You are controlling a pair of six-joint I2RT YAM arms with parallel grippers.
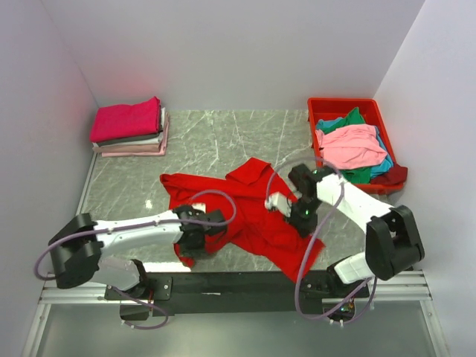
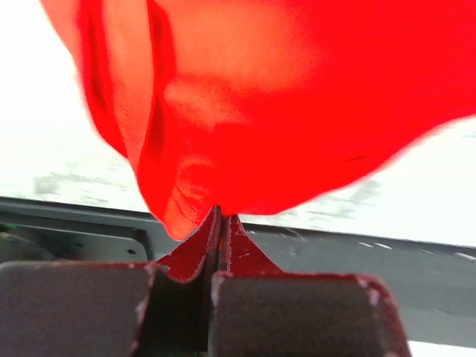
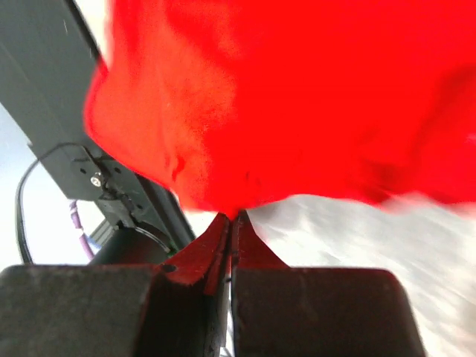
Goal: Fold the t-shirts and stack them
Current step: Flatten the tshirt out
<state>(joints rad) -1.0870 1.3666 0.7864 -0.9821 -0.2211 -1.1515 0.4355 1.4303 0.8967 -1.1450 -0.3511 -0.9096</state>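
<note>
A large bright red t-shirt (image 1: 249, 204) lies crumpled across the middle of the marble table. My left gripper (image 1: 195, 242) is shut on its near left edge; in the left wrist view the red cloth (image 2: 282, 104) hangs from the closed fingertips (image 2: 222, 217). My right gripper (image 1: 300, 221) is shut on the shirt's right side; in the right wrist view the cloth (image 3: 312, 97) fills the frame above the closed tips (image 3: 233, 217). A stack of folded t-shirts (image 1: 130, 126), magenta on top, sits at the far left. Pink, green and teal t-shirts (image 1: 349, 145) fill the red bin.
The red plastic bin (image 1: 343, 106) stands at the far right against the wall. A black rail (image 1: 245, 282) runs along the table's near edge by the arm bases. Bare marble table (image 1: 216, 137) lies between the stack and the bin.
</note>
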